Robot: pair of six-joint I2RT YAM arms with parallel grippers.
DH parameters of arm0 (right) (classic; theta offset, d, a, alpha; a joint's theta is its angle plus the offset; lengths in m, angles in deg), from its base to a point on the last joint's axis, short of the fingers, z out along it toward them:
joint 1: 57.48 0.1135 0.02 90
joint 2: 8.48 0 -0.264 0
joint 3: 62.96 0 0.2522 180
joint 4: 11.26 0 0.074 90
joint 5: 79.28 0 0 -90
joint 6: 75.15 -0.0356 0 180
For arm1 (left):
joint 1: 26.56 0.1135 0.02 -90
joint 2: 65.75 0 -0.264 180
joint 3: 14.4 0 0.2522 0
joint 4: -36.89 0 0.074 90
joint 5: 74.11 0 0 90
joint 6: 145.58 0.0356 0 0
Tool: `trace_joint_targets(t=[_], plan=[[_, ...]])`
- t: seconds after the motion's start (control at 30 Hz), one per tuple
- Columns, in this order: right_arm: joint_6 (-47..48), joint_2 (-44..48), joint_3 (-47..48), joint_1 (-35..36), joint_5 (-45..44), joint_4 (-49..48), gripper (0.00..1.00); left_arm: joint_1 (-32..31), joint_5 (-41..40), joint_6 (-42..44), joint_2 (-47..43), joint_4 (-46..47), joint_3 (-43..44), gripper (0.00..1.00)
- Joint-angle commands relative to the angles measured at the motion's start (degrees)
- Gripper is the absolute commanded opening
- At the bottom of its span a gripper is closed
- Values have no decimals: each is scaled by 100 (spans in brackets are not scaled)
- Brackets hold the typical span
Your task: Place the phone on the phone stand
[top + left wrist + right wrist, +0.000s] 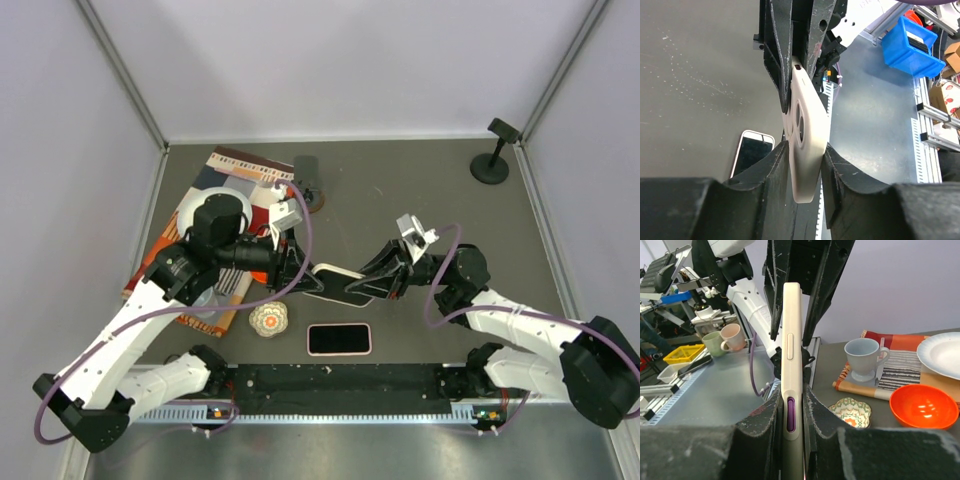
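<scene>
Right now you have the phone (340, 283) up in the air over the middle of the table (420, 190), with only the right arm holding it. The right end effector (378, 285) is pinched tight on one end of it. Its wrist view shows the cream case squeezed between the two fingers. The left end effector (300, 278) is on the other end. Its fingers (775, 165) are around the phone but still closing, so it is not gripping yet.

So the pick-up part is done. The putting-down part is not. The phone stand (491, 160) is far off in the back right corner, well apart from the phone, and nothing is on it.

What you have left, I think, is to close the left grip, let the right arm let go, carry the phone over to that corner, and rest it on the stand.

A second phone (338, 339) lies flat on the table near the arm bases. Nobody is touching it.
</scene>
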Motion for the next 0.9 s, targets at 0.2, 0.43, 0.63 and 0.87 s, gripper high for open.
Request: trace_joint_targets(t=[0.2, 0.43, 0.63, 0.87], plan=[[11, -54, 214, -28, -67, -634, 0, 28, -9, 166, 98, -26, 231, 26], [-138, -186, 267, -20, -76, -721, 0, 19, -150, 201, 142, 1, 301, 22], [-86, -212, 346, -20, -172, -432, 3, 19, -738, 201, 46, -69, 380, 0], [335, -203, 487, -20, -673, 552, 60, 19, -1783, 175, -156, -579, 512, 0]])
